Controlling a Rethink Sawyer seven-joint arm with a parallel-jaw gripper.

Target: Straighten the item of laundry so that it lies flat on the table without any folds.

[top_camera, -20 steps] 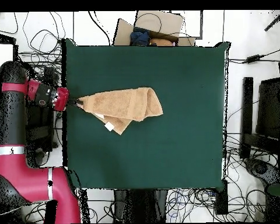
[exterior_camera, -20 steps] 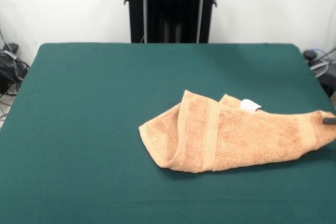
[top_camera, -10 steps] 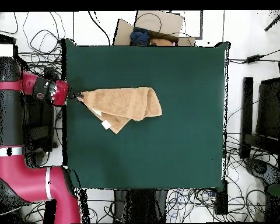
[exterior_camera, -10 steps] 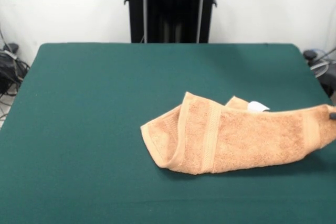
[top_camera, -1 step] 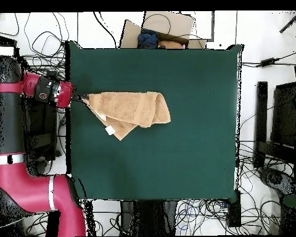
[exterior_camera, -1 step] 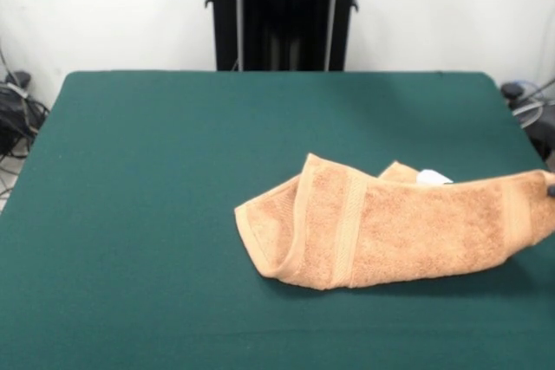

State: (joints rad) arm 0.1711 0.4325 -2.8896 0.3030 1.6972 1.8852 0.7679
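My gripper (top_camera, -1 step: 82,100) at the table's (top_camera, -1 step: 175,160) edge, pinching one corner of the towel (top_camera, -1 step: 131,111), I see that corner lifted, the rest folded over itself on the table, white tag (top_camera, -1 step: 110,130) peeking from beneath.

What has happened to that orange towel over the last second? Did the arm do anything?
The gripper, shut on the towel's corner at the table's edge, drew that corner slightly upward in the overhead view and lifted it a bit. The white tag shifted along with it. The towel's folded far end stayed where it was, still doubled over.
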